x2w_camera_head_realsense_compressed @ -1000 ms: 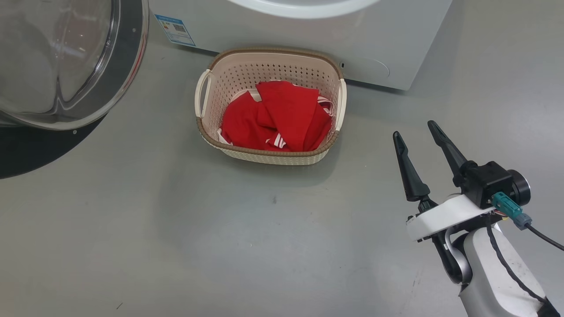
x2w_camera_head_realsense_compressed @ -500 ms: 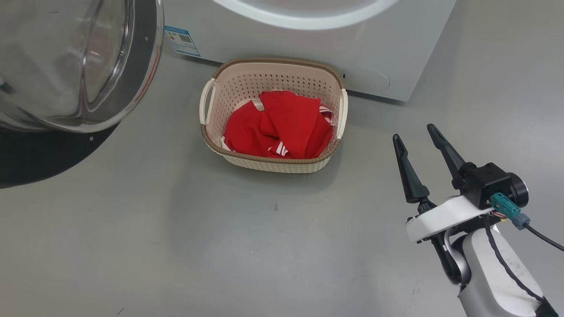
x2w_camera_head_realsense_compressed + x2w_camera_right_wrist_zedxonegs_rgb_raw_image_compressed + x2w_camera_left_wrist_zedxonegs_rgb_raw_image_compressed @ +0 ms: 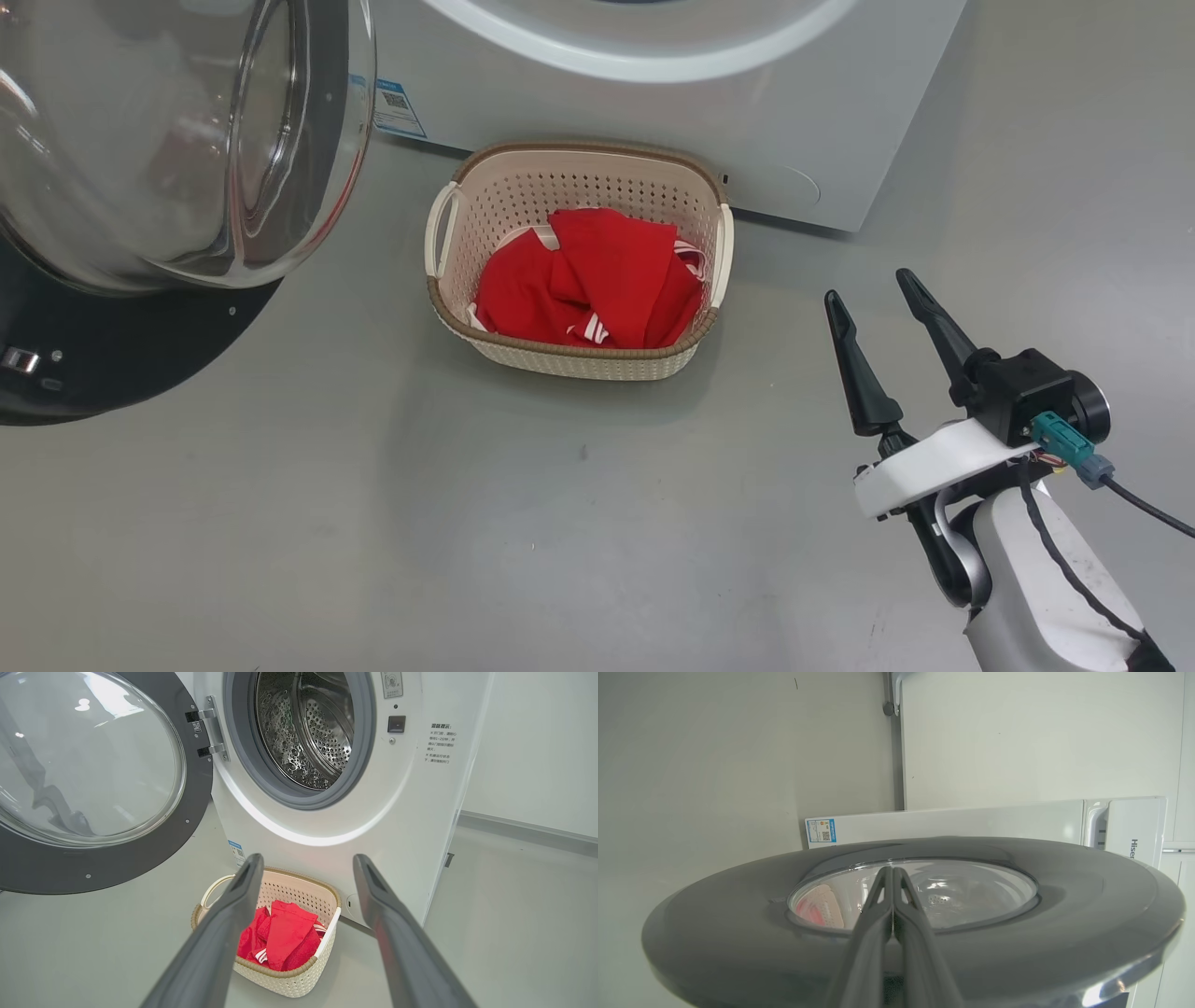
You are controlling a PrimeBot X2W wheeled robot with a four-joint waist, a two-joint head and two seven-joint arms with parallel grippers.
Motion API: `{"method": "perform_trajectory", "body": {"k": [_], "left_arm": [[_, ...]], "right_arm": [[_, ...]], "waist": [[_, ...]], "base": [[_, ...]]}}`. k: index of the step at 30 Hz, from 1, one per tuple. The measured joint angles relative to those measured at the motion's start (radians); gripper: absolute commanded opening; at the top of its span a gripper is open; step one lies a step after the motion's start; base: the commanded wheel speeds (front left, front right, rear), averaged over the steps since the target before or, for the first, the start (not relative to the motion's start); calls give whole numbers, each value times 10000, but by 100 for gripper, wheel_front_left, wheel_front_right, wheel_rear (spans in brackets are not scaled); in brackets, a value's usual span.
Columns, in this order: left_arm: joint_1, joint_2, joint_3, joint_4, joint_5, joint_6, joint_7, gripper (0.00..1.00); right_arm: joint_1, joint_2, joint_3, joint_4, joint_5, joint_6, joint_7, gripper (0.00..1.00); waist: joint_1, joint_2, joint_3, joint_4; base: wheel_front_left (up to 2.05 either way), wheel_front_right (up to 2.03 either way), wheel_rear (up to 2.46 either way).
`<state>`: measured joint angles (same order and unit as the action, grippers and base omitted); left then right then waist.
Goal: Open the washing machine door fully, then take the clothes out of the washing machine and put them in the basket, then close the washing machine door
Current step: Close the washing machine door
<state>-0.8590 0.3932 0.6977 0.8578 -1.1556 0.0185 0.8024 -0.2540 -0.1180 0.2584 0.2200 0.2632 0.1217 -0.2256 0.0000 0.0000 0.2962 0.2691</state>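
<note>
**A:** Quick headcount, anyone?

**B:** One washing machine (image 3: 411,812), one door (image 3: 88,774), one basket (image 3: 579,359). Two white handles (image 3: 437,229) on that. One steel drum (image 3: 308,728), one grey seal (image 3: 299,799) round it.

**A:** And the red clothes (image 3: 597,280)?

**B:** One heap, hard to split into pieces, so no firm number. One blue sticker (image 3: 401,107). Two grippers too: left gripper (image 3: 893,870), right gripper (image 3: 866,287), two fingers (image 3: 219,933) apiece.

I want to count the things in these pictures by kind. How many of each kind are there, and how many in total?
Washing machine: 1
Washing machine door: 1
Basket: 1
Heap of red clothes: 1 (separate garments cannot be counted)
Grippers: 2, left gripper jaws shut, right gripper jaws open
Total: 6
</note>
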Motion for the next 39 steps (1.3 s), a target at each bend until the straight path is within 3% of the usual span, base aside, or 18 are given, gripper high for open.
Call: {"method": "perform_trajectory", "body": {"k": [10,23,39], "left_arm": [[562,-313,-897,-320,-94,-997,1647,0],[1183,-1168,-1329,-1147,-612,-1306,2947,0],[2130,-2777,-1741,-2755,-1377,-1384,3940,0]], "right_arm": [[35,138,-23,186,104,-2,-90,100],[193,213,-84,314,280,-8,-104,100],[347,268,-67,336,347,-12,-180,100]], "waist": [[0,0,-384,-45],[0,0,-893,-4],[0,0,-1206,-58]], "base": [[0,0,0],[0,0,0],[0,0,0]]}}
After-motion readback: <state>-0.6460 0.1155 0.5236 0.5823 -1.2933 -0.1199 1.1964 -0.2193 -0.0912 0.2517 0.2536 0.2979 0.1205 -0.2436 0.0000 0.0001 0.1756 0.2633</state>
